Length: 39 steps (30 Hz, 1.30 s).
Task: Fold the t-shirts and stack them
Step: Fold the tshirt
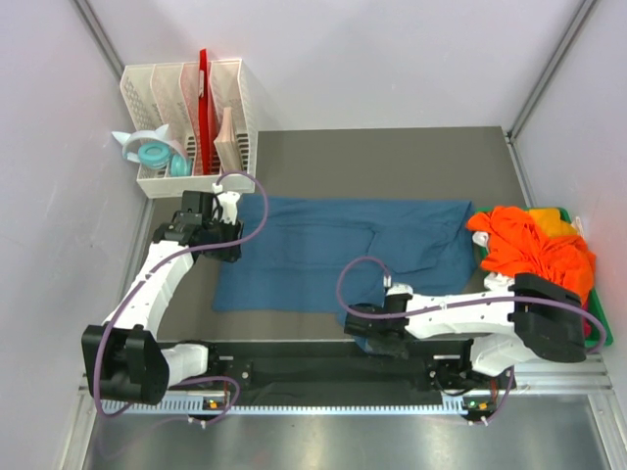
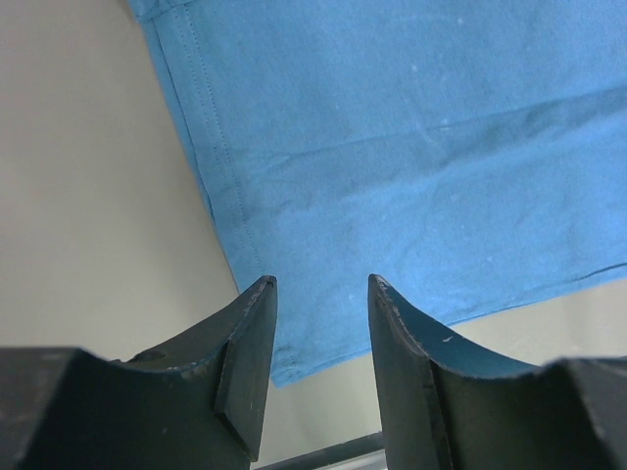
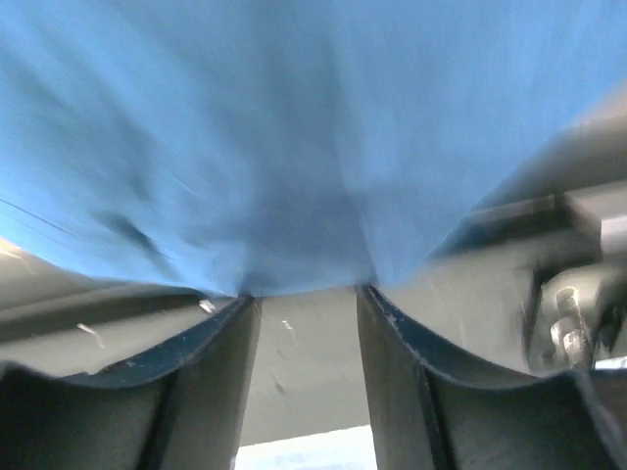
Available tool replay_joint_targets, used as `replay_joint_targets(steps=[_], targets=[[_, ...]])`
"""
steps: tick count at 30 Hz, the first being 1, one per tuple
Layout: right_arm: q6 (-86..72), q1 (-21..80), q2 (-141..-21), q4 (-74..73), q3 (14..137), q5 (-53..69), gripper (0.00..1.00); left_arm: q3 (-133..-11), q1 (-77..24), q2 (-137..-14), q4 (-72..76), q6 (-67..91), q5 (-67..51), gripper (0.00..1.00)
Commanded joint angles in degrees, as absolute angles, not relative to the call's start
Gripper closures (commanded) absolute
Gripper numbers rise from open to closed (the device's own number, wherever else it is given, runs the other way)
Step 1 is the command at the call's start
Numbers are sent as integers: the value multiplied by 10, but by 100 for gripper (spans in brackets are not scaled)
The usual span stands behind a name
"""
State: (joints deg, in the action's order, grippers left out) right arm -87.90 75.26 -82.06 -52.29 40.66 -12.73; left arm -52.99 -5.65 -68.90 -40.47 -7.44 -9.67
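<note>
Blue shirt (image 1: pixel 343 250): spread flat in the middle, ready for folding.
Left gripper (image 2: pixel 321 284): jaws slightly parted over the shirt's left corner, holding nothing; probably lining up a grasp.
Right gripper (image 3: pixel 306 294): jaws apart at the shirt's near edge, empty.
Orange shirts (image 1: pixel 534 250): heaped at right, waiting.

Blue tee, orange heap, white arms on my screens.

I see a plain teal-blue t-shirt (image 1: pixel 343 253) with matching blue stitching at its hem, a table (image 1: pixel 392 157) of dull grey-brown, and orange t-shirts (image 1: pixel 534 250), bright, with some yellow among them. The bin (image 1: pixel 604 328) is green. The rack (image 1: pixel 186 98) is white lattice, with a red piece (image 1: pixel 204 98) in it; the headphones are turquoise and white. The left arm (image 1: pixel 147 284) and right arm (image 1: pixel 460 315) are white with black joints and purple cables (image 1: pixel 257 211). The left gripper (image 2: pixel 321 286) and right gripper (image 3: pixel 306 294) have black fingers.
</note>
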Motion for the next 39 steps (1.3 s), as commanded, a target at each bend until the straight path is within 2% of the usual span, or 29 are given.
replay_joint_targets(steps=[1,10,12,13,15,16,17,23,30,36,39], targets=[[-877,749,-857,-370,381,-408,51,-526,-54,-683,-383,-76,-111,52],[-939,810,-872,-412,387,-402,52,-526,-54,-686,-376,-76,-118,52],[-953,822,-880,-422,390,-403,61,-530,-54,-692,-376,-77,-117,52],[-958,827,-882,-429,394,-405,75,-530,-54,-693,-376,-76,-117,52],[-975,845,-882,-453,409,-417,88,-530,-54,-695,-376,-76,-117,52],[-981,850,-883,-462,414,-420,98,-530,-54,-696,-374,-76,-117,52],[-986,856,-884,-471,424,-424,100,-530,-54,-698,-374,-76,-116,52],[-1029,889,-883,-541,465,-451,100,-530,-54,-703,-368,-76,-116,52],[-1098,918,-862,-734,576,-517,100,-531,-54,-704,-363,-65,-118,52],[-1101,909,-841,-745,570,-521,100,-532,-54,-715,-361,-53,-105,52],[-1113,909,-839,-747,559,-508,100,-553,-53,-726,-408,-58,-116,53]])
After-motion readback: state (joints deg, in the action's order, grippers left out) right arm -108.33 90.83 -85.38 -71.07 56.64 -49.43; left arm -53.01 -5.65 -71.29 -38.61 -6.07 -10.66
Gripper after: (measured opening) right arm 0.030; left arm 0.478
